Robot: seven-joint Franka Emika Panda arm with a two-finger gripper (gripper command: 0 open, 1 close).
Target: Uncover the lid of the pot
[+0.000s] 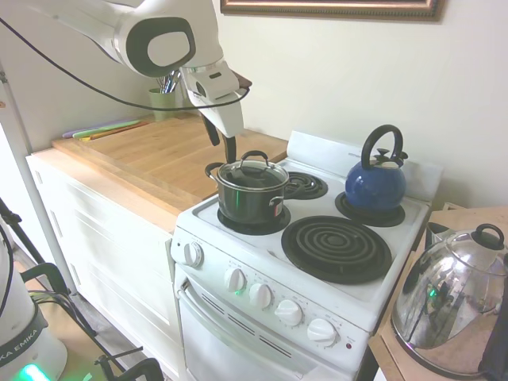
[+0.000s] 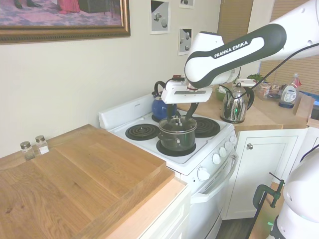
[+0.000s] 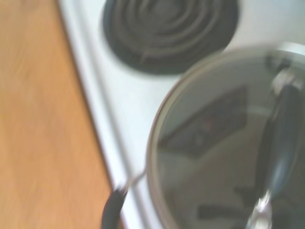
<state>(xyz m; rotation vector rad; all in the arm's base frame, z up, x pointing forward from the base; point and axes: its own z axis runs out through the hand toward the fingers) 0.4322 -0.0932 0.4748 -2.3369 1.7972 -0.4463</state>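
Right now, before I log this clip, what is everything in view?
pot: one, dark grey, front-left burner
lid: one, clear glass with black loop handle, closed on the pot
kettle: one, blue, back-right burner
chrome kettle: one, shiny, counter right of stove
stove: one, white, four dark coil burners
wooden counter: one, light brown, left of stove
shakers: two, glass, by wall on counter
framed picture: one, gold frame, wall
pincer: one, dark fingers, open, just above the lid's left edge

"FRANKA EMIKA" — arm (image 2: 234, 50)
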